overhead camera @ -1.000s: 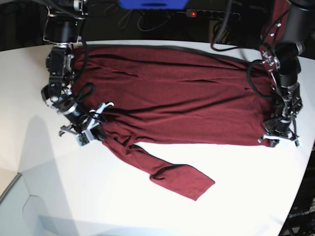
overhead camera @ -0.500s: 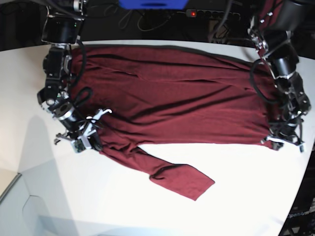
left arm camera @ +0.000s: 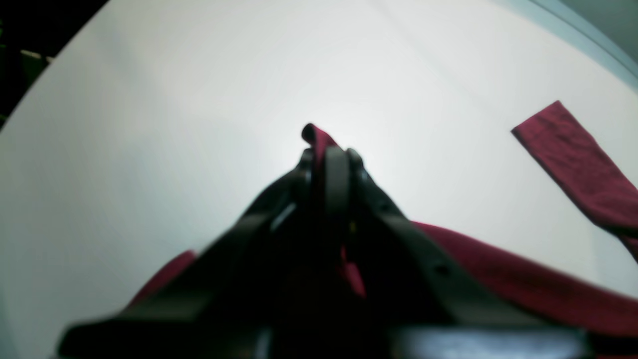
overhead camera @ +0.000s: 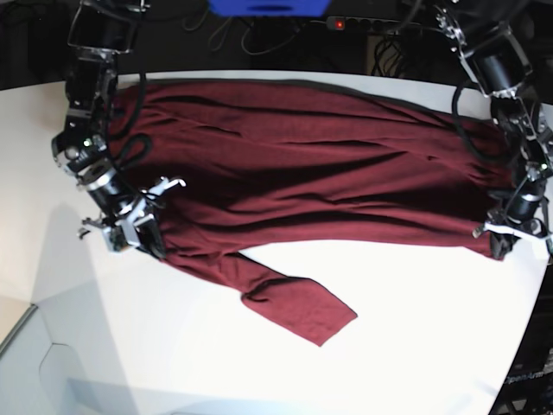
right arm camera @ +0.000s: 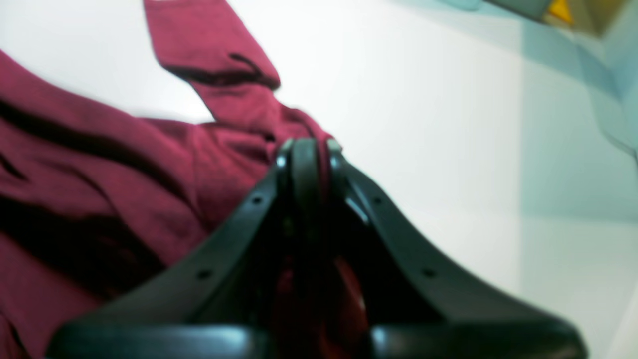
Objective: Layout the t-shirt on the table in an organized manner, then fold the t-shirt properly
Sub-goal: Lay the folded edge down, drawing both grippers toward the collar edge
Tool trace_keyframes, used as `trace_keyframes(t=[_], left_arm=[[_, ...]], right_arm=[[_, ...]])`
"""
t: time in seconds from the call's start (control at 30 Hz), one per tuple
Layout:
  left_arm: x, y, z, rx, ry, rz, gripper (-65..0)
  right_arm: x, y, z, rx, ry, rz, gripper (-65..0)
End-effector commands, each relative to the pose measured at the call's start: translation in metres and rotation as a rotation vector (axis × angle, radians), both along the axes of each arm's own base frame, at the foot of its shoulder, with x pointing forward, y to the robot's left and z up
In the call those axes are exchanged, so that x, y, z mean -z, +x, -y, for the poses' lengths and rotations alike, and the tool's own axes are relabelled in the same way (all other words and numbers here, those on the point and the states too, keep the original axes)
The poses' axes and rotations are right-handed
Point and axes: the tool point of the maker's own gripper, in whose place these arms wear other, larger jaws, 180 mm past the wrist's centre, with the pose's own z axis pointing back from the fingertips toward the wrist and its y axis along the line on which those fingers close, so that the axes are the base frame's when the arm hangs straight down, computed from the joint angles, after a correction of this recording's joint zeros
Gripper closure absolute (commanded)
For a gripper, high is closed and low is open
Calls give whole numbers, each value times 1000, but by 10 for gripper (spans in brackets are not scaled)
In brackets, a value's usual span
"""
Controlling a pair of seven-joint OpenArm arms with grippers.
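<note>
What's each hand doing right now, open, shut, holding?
Left hand: shut on the t-shirt, fabric pinched at its tips.
Right hand: shut on the t-shirt too.

Both arms consist of black cylindrical joint housings linked by black segments. Black cables loop loosely along each arm beside the joints. A small green indicator light shows on the right arm [overhead camera: 85, 143]. The left arm [overhead camera: 501, 73] carries silver metal brackets near its upper joint. White bracket pieces project at both wrists. Each gripper, left gripper [left arm camera: 326, 149] and right gripper [right arm camera: 305, 149], has two matte black tapered fingers with small round holes along their outer faces.
</note>
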Motion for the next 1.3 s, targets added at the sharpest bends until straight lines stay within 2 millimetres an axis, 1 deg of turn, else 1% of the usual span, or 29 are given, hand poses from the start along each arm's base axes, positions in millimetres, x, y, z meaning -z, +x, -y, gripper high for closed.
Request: trace_keyframes(t=[0.0, 0.03, 0.1, 0.2, 0.3, 0.5, 0.6, 0.67, 0.73, 0.8, 0.87, 0.93, 1.07, 1.13, 1.27], left_arm=[[-26, 5, -8, -4, 28, 74, 0], [-30, 2, -8, -5, 33, 85, 0], [-37, -11, -20, -40, 34, 108, 0], [-40, -22, -32, -77, 27, 121, 0], [-35, -29, -36, -88, 32, 104, 0], [-25, -34, -34, -87, 27, 80, 0], [-4, -41, -38, -100, -3, 30, 0], [4, -45, -38, -105, -16, 12, 0], [13, -54, -38, -106, -18, -14, 0], [19, -60, -38, -106, -17, -32, 0], [27, -66, -39, -111, -21, -52, 0], [34, -69, -40, -116, -27, -70, 0], [59, -77, -40, -133, -71, -123, 0], [62, -74, -39, -137, -86, -126, -1], [73, -70, -40, -152, -123, -141, -1]], right_arm=[[-15, 3, 1, -2, 9, 53, 0], [-13, 1, 1, -2, 10, 47, 0], [-7, -4, 1, -3, 12, 32, 0], [-1, -10, 1, -3, 11, 15, 0], [6, -16, 1, -3, 11, -3, 0], [14, -23, 0, -2, 19, -27, 0], [16, -24, 0, -1, 20, -32, 0], [16, -24, 2, 0, 15, -31, 0], [15, -24, 3, 3, 15, -31, 0], [15, -24, 13, 30, 12, -28, 0], [14, -24, 17, 41, 12, -27, 0], [14, -24, 17, 42, 13, -27, 0], [16, -25, 14, 39, 16, -35, 0], [19, -28, 14, 38, 17, -44, 0], [20, -29, 13, 36, 17, -46, 0]])
